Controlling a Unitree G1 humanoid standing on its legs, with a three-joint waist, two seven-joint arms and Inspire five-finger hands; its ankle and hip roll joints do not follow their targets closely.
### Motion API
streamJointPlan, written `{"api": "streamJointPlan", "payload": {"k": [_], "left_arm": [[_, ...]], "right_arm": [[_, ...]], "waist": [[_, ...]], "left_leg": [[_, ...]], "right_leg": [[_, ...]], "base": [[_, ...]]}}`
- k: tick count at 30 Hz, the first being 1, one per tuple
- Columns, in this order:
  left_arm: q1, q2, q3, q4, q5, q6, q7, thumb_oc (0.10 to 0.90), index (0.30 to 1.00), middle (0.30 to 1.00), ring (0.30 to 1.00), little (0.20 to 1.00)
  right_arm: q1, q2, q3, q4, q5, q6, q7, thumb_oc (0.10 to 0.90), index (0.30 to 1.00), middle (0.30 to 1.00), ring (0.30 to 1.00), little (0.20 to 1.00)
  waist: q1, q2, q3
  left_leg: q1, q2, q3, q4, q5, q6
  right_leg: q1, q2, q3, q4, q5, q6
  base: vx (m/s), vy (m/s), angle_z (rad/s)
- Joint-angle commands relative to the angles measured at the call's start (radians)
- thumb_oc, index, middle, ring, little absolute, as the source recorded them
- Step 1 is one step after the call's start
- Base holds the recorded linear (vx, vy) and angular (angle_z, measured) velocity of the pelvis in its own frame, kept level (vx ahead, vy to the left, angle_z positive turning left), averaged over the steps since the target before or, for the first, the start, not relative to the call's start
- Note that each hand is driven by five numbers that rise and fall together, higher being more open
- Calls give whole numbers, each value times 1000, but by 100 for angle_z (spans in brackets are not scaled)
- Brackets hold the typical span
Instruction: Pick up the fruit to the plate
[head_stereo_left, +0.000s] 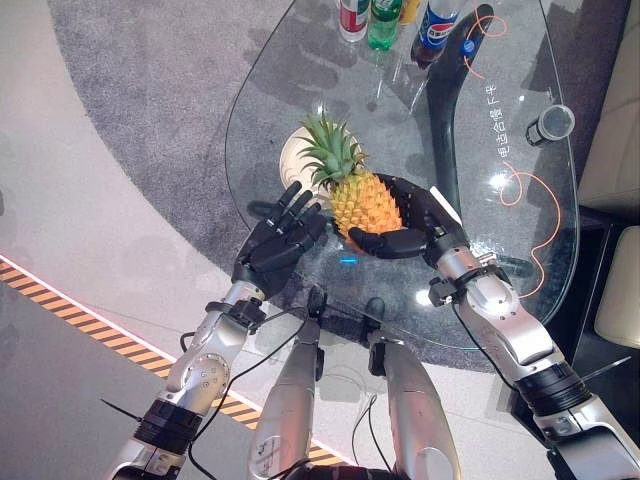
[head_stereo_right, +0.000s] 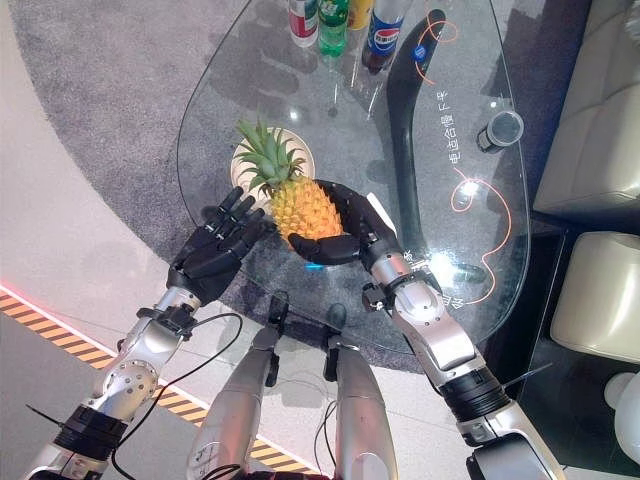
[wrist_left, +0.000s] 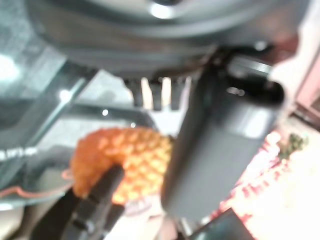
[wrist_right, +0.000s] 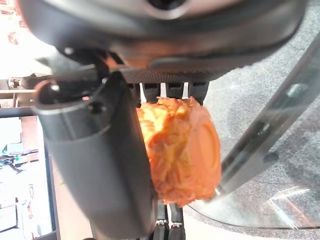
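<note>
- One pineapple (head_stereo_left: 363, 200) is the fruit here, and the right hand (head_stereo_left: 405, 235) holds it, with fingers and thumb curled around its yellow body.
- The left hand (head_stereo_left: 283, 240) is just beside the pineapple, with its fingers straight and spread, holding nothing.
- The pineapple is up off the glass table (head_stereo_left: 500, 260), with its green leaves over the white plate (head_stereo_left: 298, 150).
- So the picking up looks done.
- What is left, I think, is to pass the pineapple to the left hand, and with that hand set it down on the plate.
- Some bottles (head_stereo_left: 385, 20) and a can (head_stereo_left: 551, 124) stand far off.
</note>
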Motion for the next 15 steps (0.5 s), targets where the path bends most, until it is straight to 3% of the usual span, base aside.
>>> {"api": "streamJointPlan", "payload": {"k": [1,7,15], "left_arm": [[-15,39,14,-181,-18,-49,-48,800,900,900,900,900],[-31,54,-5,-211,-80,-19,-75,800,900,900,900,900],[-49,42,-28,-254,-89,-86,-52,800,900,900,900,900]], "right_arm": [[-47,-31,8,-248,-6,-134,37,100,300,300,300,200],[-71,-56,56,-255,-36,-125,59,100,300,300,300,200],[-105,-43,115,-285,-45,-79,90,100,300,300,300,200]], "waist": [[-16,-33,-26],[-12,-36,-26],[-9,-40,-26]], "left_leg": [[8,-40,46,115,-85,26],[9,-41,46,105,-82,28],[3,-47,47,96,-80,35]], "right_leg": [[89,24,53,-151,83,65],[86,21,60,-161,92,73],[73,25,74,-158,93,76]], "base": [[0,0,0],[0,0,0],[0,0,0]]}}
